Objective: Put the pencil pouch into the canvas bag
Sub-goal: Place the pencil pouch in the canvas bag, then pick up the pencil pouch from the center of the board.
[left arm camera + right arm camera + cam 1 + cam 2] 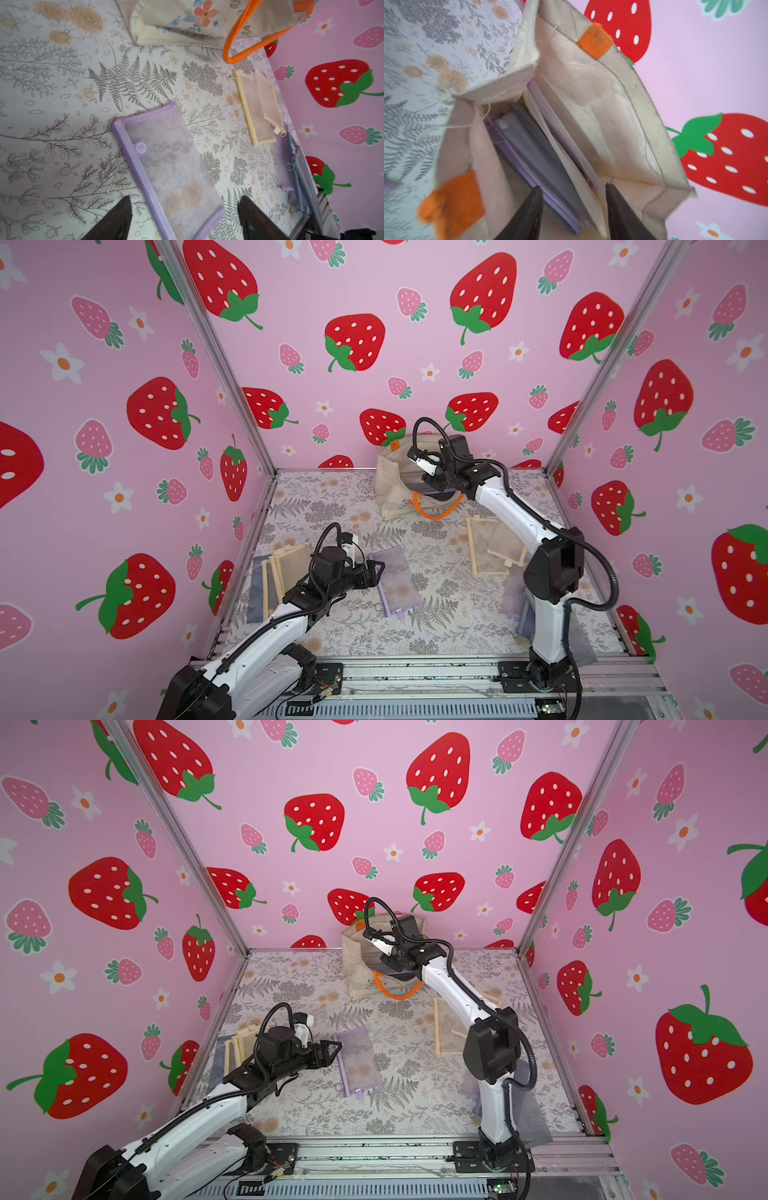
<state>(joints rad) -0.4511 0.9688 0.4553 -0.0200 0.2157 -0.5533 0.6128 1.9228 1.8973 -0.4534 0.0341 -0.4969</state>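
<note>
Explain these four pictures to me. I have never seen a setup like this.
Two robot arms stand at a flowered table. Two pictures look down from above; the other two come from wrist cameras. The canvas bag sits at the back, pouches already inside. A purple pouch and cream pouches lie on the table. The left fingers are spread over the purple pouch, the right fingers above the bag's mouth. Neither holds anything.

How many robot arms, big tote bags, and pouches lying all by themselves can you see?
Robot arms: 2, left arm, right arm
Canvas bag: 1
Purple pouch lying alone: 1
Total: 4
Other pouches overlap or are partly hidden, so I can't count them.
</note>
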